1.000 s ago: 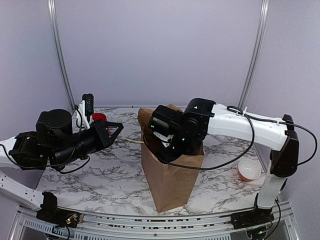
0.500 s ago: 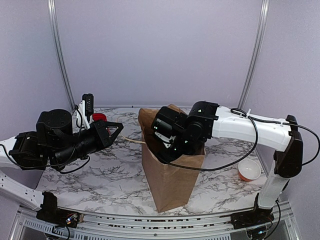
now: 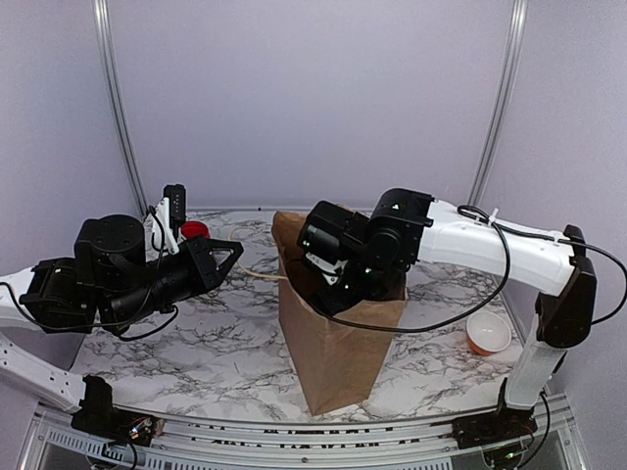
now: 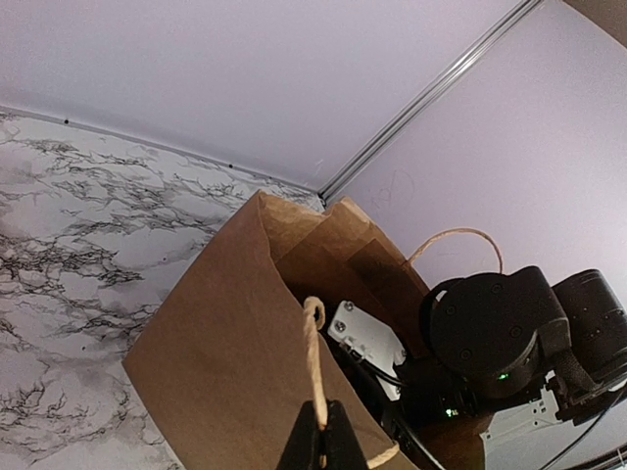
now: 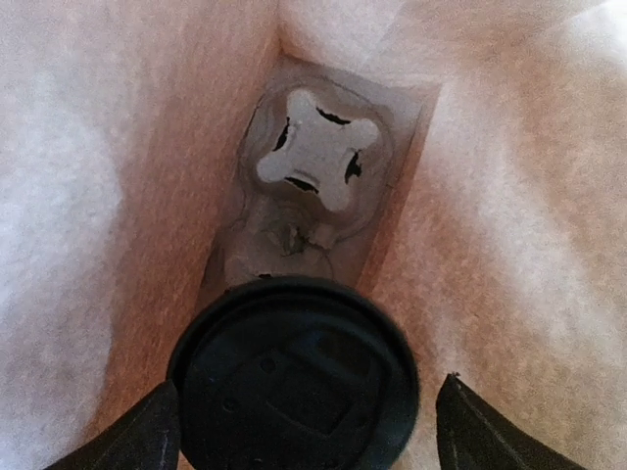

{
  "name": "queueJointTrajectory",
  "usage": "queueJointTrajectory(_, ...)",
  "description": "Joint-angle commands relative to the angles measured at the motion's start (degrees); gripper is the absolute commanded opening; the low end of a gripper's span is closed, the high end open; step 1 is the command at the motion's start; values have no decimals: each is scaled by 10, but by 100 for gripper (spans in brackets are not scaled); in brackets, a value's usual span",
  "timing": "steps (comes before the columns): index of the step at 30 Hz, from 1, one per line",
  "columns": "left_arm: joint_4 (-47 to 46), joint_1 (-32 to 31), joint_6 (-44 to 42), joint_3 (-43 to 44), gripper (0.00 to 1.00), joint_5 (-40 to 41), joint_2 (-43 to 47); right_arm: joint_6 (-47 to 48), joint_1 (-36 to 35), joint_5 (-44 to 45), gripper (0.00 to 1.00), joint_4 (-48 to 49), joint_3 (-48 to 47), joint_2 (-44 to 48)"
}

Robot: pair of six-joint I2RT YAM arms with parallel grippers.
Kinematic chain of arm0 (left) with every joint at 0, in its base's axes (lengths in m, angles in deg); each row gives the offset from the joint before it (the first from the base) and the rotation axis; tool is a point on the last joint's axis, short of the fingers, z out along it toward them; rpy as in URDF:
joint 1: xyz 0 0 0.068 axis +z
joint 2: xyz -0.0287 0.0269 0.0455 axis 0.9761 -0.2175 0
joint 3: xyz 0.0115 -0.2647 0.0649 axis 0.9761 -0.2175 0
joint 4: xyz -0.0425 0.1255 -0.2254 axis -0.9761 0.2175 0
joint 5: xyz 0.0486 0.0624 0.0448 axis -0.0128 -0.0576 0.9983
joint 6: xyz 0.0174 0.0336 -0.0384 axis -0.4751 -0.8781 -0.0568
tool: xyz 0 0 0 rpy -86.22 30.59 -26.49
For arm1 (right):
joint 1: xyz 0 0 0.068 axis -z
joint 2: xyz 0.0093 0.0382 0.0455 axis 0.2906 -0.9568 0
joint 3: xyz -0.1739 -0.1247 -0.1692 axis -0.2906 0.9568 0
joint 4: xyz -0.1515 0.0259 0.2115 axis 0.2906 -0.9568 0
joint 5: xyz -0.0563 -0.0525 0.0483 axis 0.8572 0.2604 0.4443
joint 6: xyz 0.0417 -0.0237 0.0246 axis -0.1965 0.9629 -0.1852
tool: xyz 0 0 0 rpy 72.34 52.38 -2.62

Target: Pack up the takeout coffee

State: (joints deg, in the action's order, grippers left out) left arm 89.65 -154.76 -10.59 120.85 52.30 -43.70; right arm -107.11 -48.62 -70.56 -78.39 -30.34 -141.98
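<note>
A marble table [image 3: 196, 352] holds an upright brown paper bag [image 3: 338, 362] at its centre. The right gripper [image 5: 309, 431] reaches down into the bag's mouth, jaws spread wide with a finger on each side of the takeout coffee [image 5: 294, 377], whose black lid sits deep inside the bag beside an empty slot of a grey moulded cup tray [image 5: 318, 162]. Left of the bag, the left gripper [image 4: 318, 441] is clamped tight on the bag's twine handle [image 4: 312, 352]; a small orange bowl [image 3: 488, 333] sits at the right and a red cup [image 3: 194, 230] at the far left.
</note>
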Motion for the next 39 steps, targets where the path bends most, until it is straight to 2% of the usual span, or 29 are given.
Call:
queueJointTrajectory(1, -9, -4, -9, 9, 0, 11, -2, 5, -4, 17, 88, -24, -44, 1)
queueJointTrajectory(5, -9, -4, -9, 9, 0, 12, -2, 6, -4, 24, 91, -32, -61, -1)
queueJointTrajectory(23, -7, -4, -13, 15, 0, 9, -4, 18, -4, 52, 92, -73, -186, -27)
queueJointTrajectory(35, -7, -4, -16, 27, 0, 3, -12, 30, -3, 78, 92, -71, -273, -28)
queueJointTrajectory(39, -6, -4, -16, 30, 0, 3, -14, 44, -4, 74, 92, -42, -298, -17)
